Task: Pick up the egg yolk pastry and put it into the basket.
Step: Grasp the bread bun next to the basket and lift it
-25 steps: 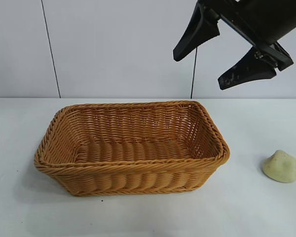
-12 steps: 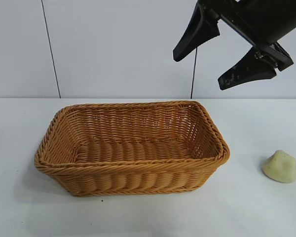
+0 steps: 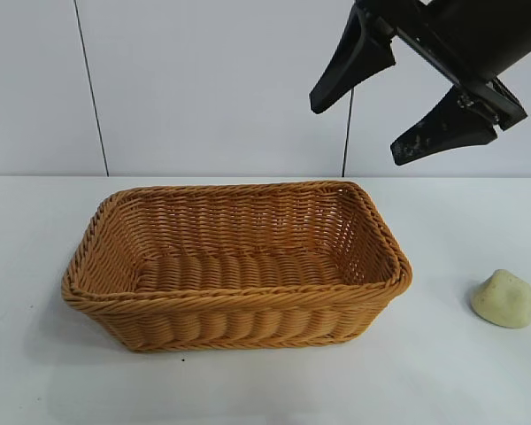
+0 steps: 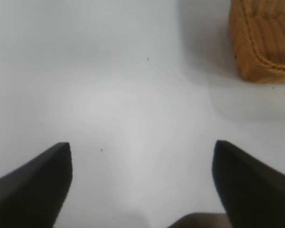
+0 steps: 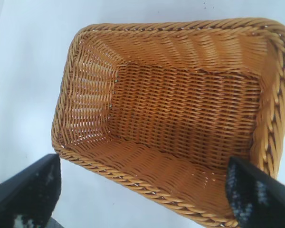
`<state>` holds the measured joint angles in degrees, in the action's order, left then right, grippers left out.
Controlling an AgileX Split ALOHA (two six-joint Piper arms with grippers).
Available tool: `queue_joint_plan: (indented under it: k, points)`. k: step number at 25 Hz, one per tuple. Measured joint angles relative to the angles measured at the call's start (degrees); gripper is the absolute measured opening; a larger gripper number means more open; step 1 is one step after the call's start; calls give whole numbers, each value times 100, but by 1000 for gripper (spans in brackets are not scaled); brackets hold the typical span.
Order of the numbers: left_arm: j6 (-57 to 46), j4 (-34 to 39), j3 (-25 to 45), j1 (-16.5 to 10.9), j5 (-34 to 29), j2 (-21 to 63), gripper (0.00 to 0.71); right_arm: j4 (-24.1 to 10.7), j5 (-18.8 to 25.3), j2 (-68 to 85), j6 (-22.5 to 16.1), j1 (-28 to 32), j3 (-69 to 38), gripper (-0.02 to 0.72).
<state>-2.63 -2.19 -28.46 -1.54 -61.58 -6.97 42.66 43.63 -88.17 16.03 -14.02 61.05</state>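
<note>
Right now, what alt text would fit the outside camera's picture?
An empty wicker basket sits on a white table, with a small egg yolk pastry lying apart at its right. The right claw hangs open above.

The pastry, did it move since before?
No. The pastry sits at the same spot on the table, right of the basket, in the exterior view.

You're looking at a basket (image 3: 239, 301) of woven wicker, orange-tan, ribbed and rough with a thick braided rim. The egg yolk pastry (image 3: 504, 299) looks matt and slightly bumpy. The table (image 3: 442, 381) is smooth white. The right gripper (image 3: 358, 119) fingers are matt black plastic.
</note>
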Motion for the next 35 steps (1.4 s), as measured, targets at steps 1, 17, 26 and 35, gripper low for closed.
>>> queue_joint_plan:
  k: [1, 17, 26, 35]
  points:
    - [0, 0, 8, 0, 0, 218, 587, -85, 20, 0, -47, 0, 19, 670]
    - [0, 17, 8, 0, 5, 713, 587, -3854, 1064, -98, -2117, 462, 905, 670]
    - [0, 17, 8, 0, 5, 713, 587, -3850, 1024, -998, -2047, 1092, 909, 670]
    - [0, 17, 8, 0, 10, 713, 587, -3872, 516, -2158, -2042, 1201, 911, 670]
